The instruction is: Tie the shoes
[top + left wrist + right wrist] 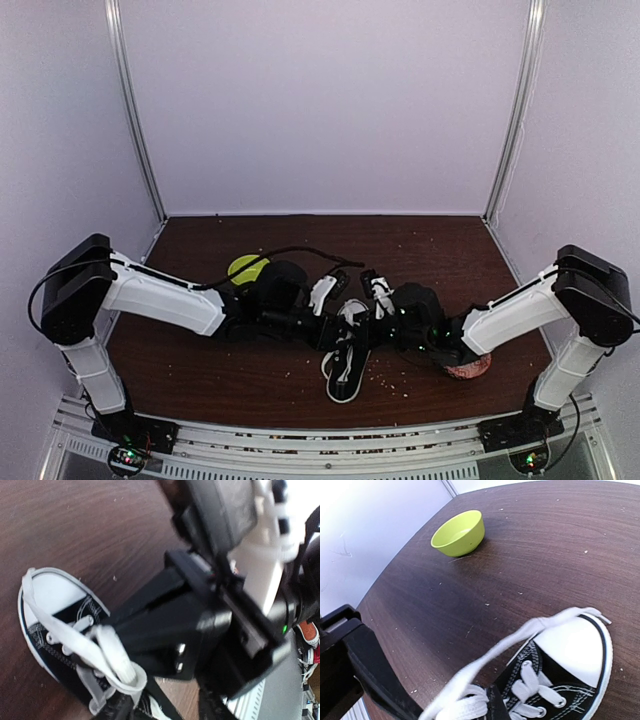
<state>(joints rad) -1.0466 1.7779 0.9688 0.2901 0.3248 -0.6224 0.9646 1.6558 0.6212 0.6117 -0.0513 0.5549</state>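
Note:
The black sneaker (345, 365) with white toe cap lies on the brown table between both arms. It also shows in the left wrist view (50, 595) and in the right wrist view (570, 650). My left gripper (328, 295) hovers over its laces; in its own view the left gripper (162, 710) stands open, with a white lace loop (117, 662) against one finger. My right gripper (378, 292) is close opposite it. In its own view the right gripper (492, 707) is shut on a white lace (520, 635) that runs taut from the toe.
A green bowl (246, 267) sits behind the left arm and shows in the right wrist view (459, 532). A reddish round object (468, 368) lies under the right forearm. Crumbs dot the table. White walls enclose three sides.

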